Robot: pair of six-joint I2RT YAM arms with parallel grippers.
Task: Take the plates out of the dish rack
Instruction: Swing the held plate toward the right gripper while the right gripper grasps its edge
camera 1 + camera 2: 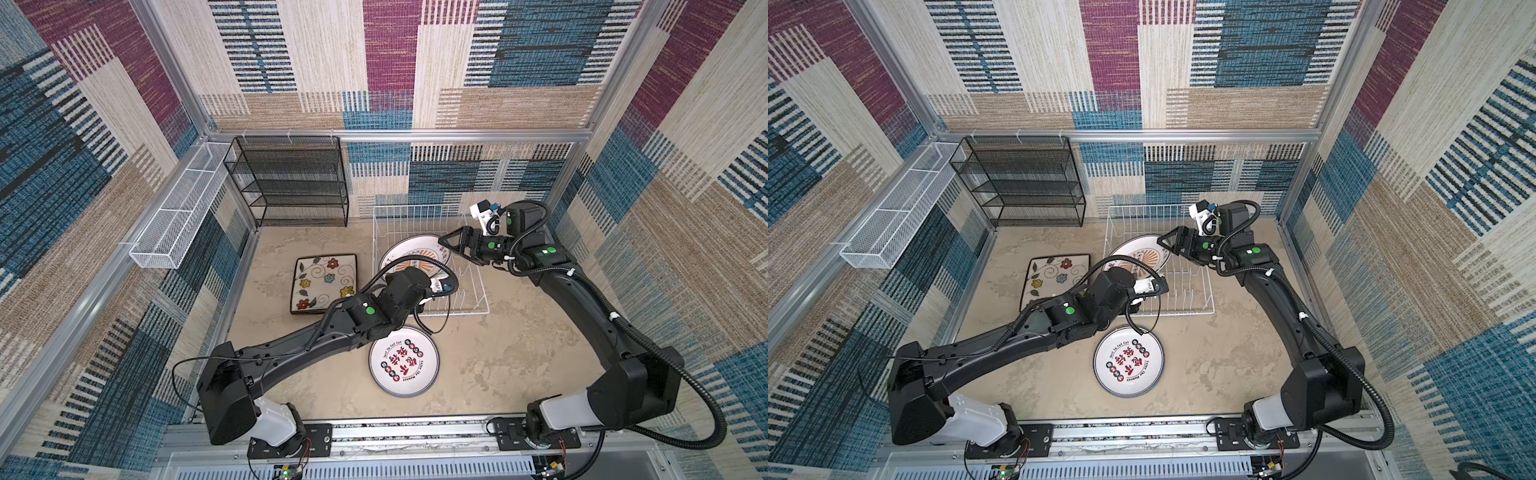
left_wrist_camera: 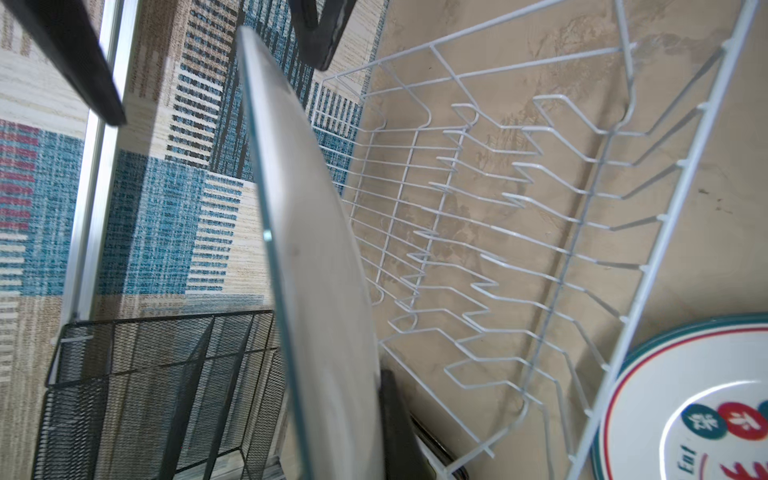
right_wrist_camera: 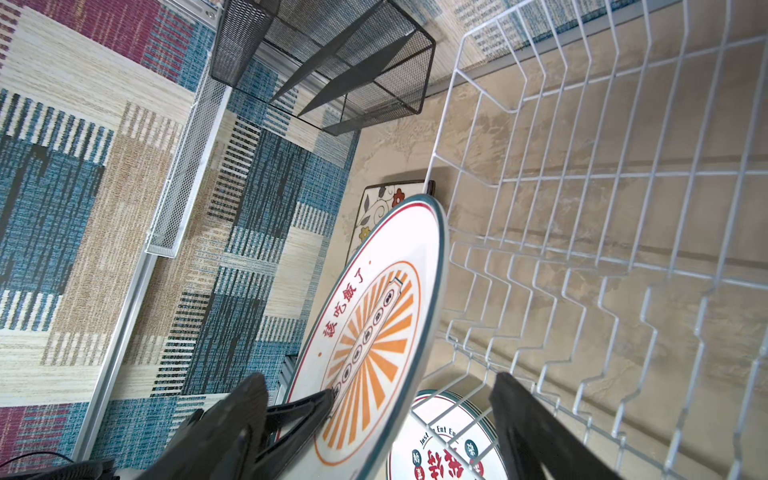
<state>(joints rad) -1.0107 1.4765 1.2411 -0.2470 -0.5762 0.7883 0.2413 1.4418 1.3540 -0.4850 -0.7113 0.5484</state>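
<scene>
The sunburst plate [image 1: 415, 254] leans on edge in the dish rack [image 1: 471, 300], seemingly clamped by the left gripper [image 3: 307, 405], while the right gripper [image 1: 451, 246], jaws apart, straddles its upper rim.

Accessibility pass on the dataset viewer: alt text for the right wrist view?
A round sunburst plate stands on edge between the open fingers of the right gripper, beside the bare tines of a white wire dish rack. A second round plate and a flowered square plate lie on the table.
</scene>
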